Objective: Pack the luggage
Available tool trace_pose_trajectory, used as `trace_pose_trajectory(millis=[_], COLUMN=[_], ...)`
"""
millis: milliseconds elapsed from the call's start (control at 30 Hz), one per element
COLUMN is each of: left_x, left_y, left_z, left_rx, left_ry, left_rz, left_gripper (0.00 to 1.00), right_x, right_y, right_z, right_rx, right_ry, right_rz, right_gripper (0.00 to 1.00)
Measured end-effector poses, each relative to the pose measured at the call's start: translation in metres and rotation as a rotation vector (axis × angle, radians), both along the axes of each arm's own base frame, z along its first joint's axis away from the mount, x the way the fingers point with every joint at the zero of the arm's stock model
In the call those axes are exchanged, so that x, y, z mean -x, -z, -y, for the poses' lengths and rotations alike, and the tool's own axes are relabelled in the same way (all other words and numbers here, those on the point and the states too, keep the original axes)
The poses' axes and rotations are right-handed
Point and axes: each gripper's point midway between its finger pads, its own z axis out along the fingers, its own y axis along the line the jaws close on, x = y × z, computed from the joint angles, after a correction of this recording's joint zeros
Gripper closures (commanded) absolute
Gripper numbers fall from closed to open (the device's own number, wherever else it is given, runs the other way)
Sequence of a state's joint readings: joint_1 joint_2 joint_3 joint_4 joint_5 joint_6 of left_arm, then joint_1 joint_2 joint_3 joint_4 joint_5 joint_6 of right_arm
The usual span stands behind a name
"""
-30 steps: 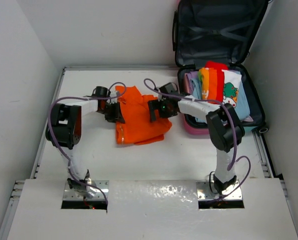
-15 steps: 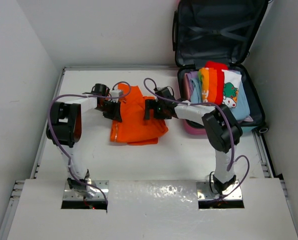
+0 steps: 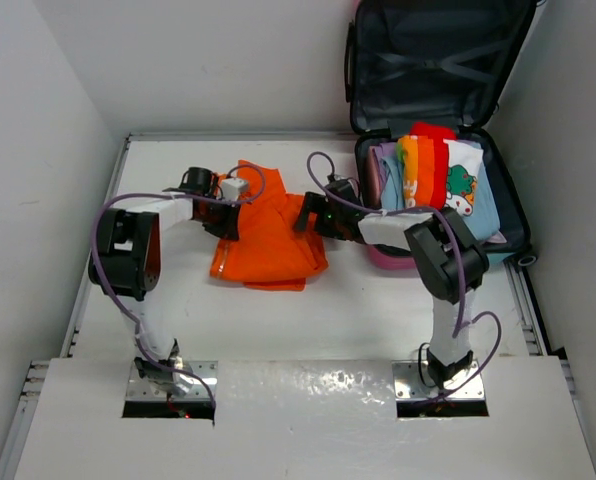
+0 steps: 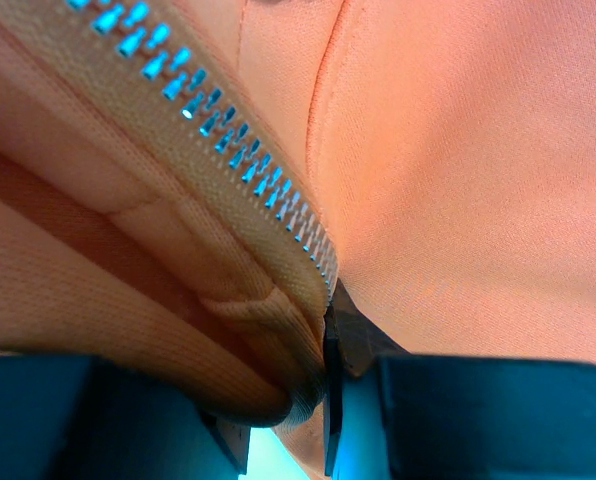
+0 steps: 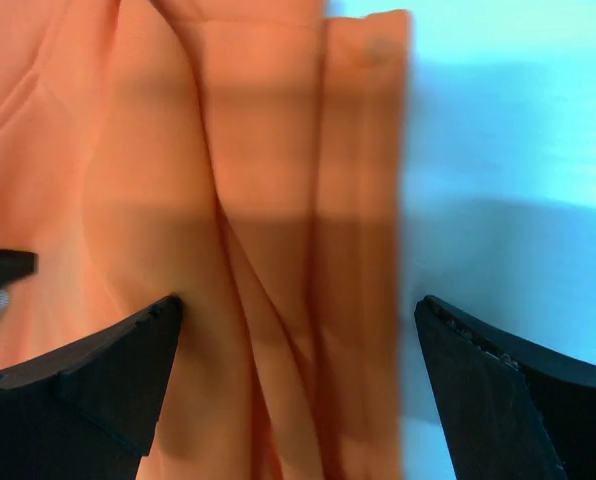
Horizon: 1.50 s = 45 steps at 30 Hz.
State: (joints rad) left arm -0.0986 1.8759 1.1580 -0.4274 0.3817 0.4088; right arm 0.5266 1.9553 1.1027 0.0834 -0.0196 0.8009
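An orange zippered garment point(image 3: 268, 240) lies crumpled on the white table between my two grippers. My left gripper point(image 3: 230, 212) is at its left edge, shut on a fold of the fabric beside the zipper point(image 4: 238, 160); the left gripper point(image 4: 288, 395) shows cloth bunched between its fingers. My right gripper point(image 3: 304, 214) is at the garment's right edge, and the right gripper point(image 5: 296, 312) stands open, its jaws straddling the folded orange edge point(image 5: 308, 250) without closing on it. The luggage point(image 3: 513, 225) lies open at the back right, lid point(image 3: 428, 70) propped up.
Folded clothes point(image 3: 438, 175), striped orange, red and white with a green print, fill the luggage's lower half. White walls close in on the left, the back and the right. The arm bases point(image 3: 168, 385) sit at the near edge.
The orange garment has shifted left. My left gripper moved slightly left with the fabric. The right gripper moved left with the garment's right edge.
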Motion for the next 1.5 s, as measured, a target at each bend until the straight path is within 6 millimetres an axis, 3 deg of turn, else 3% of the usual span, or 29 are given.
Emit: trace_pose_trajectory(millis=[167,267,367,433,467,500,567,600,633,933,1033,1100,1267,1500], left_x=[-0.001,-0.001,-0.002,-0.002,-0.002,-0.002,-0.001,-0.001,-0.001,0.006,0.015,0.019,0.011,-0.003], left_y=[0.000,0.000,0.000,0.000,0.000,0.000,-0.001,-0.001,-0.001,-0.007,-0.011,-0.018,-0.043,-0.086], left_z=[0.000,-0.001,-0.001,-0.001,0.000,0.000,0.000,0.000,0.001,0.005,0.007,0.010,0.016,0.032], left_rx=[-0.001,-0.002,-0.001,0.004,0.007,0.011,0.019,0.024,0.027,0.103,0.123,0.138,0.172,0.239], left_ry=[0.000,-0.005,-0.006,-0.008,-0.009,-0.011,-0.012,-0.013,-0.012,-0.026,-0.028,-0.025,-0.014,0.007], left_rz=[0.011,0.012,0.013,0.014,0.013,0.012,0.010,0.010,0.009,-0.035,-0.087,-0.114,-0.115,-0.067], left_gripper=[1.00,1.00,1.00,1.00,1.00,1.00,1.00,1.00,1.00,1.00,1.00,1.00,1.00,1.00], right_x=[-0.017,-0.007,0.000,0.000,-0.001,-0.001,0.000,0.001,-0.001,-0.001,0.005,0.008,0.008,-0.001], right_y=[-0.004,-0.007,-0.007,-0.006,-0.005,-0.003,0.004,0.011,0.013,-0.002,-0.018,-0.039,-0.081,-0.119], right_z=[-0.046,-0.068,-0.074,-0.073,-0.073,-0.073,-0.072,-0.072,-0.075,-0.080,-0.084,-0.089,-0.093,-0.071], right_rx=[-0.171,-0.245,-0.270,-0.260,-0.249,-0.238,-0.216,-0.214,-0.231,-0.251,-0.266,-0.291,-0.329,-0.299], right_ry=[-0.057,-0.095,-0.100,-0.095,-0.091,-0.088,-0.080,-0.073,-0.069,-0.087,-0.112,-0.133,-0.161,-0.165], right_rz=[0.064,0.091,0.092,0.087,0.084,0.081,0.066,0.049,0.044,0.062,0.068,0.094,0.170,0.252], right_gripper=[0.01,0.01,0.01,0.10,0.18,0.43,0.79,0.93,1.00,1.00,1.00,1.00,1.00,1.00])
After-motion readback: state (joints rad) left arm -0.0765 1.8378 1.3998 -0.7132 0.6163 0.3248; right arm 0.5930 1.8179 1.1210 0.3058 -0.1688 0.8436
